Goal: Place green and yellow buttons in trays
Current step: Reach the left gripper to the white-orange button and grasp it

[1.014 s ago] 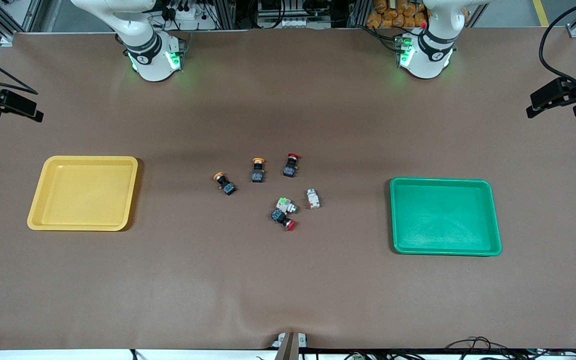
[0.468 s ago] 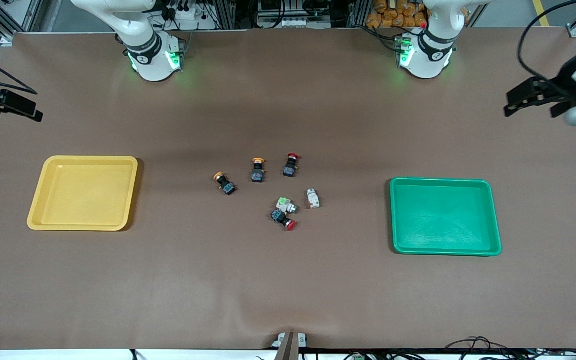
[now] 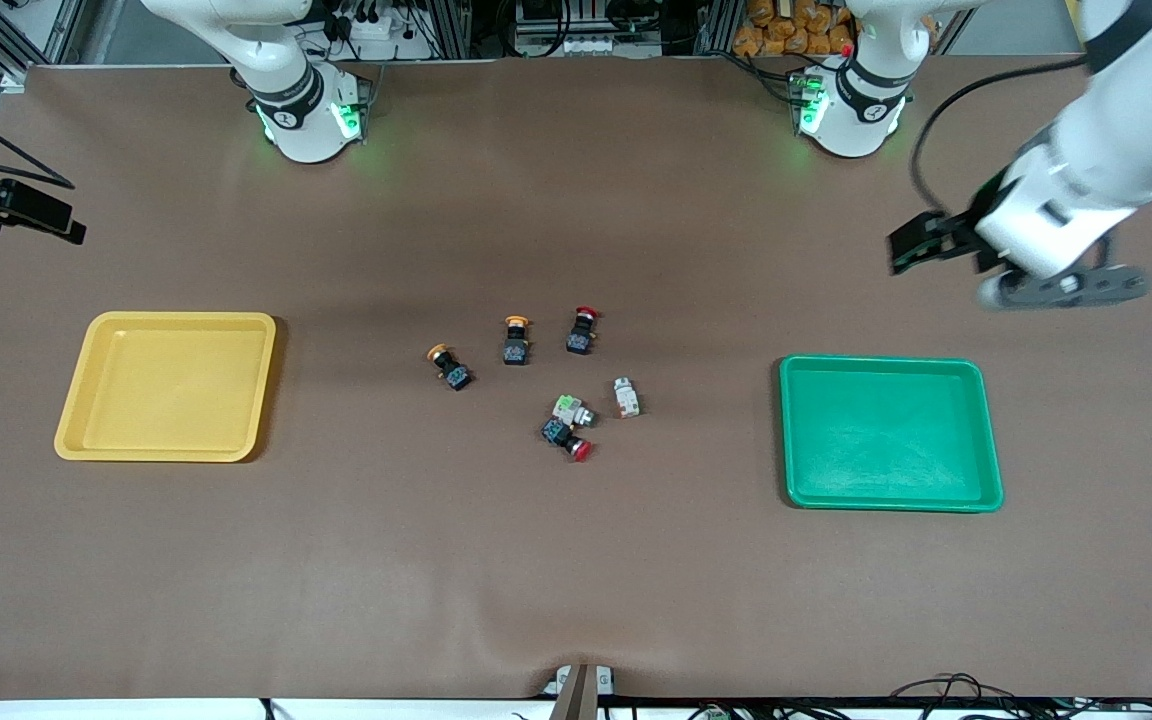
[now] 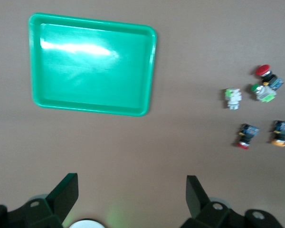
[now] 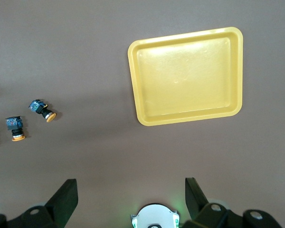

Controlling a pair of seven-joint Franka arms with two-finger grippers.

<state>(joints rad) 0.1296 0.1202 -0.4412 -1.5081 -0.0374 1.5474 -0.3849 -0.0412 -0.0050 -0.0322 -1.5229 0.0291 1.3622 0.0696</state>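
Left claw point(image 3: 921, 245) now nearer green tray point(image 3: 889, 434).

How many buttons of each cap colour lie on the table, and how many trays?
Orange-yellow caps: 2
Red caps: 2
Whitish-silver: 2, light-green cap, plain
Trays: 2, yellow, green
Total: 8

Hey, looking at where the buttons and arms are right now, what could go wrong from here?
The green-capped button lies touching a red-capped switch, so a grasp there may drag or pick up the wrong one.

The two yellow-capped buttons lie on their sides, so fingers might roll them rather than grip them.

The left gripper, open, hangs above the table near the green tray; the right gripper, open, waits by the yellow tray.
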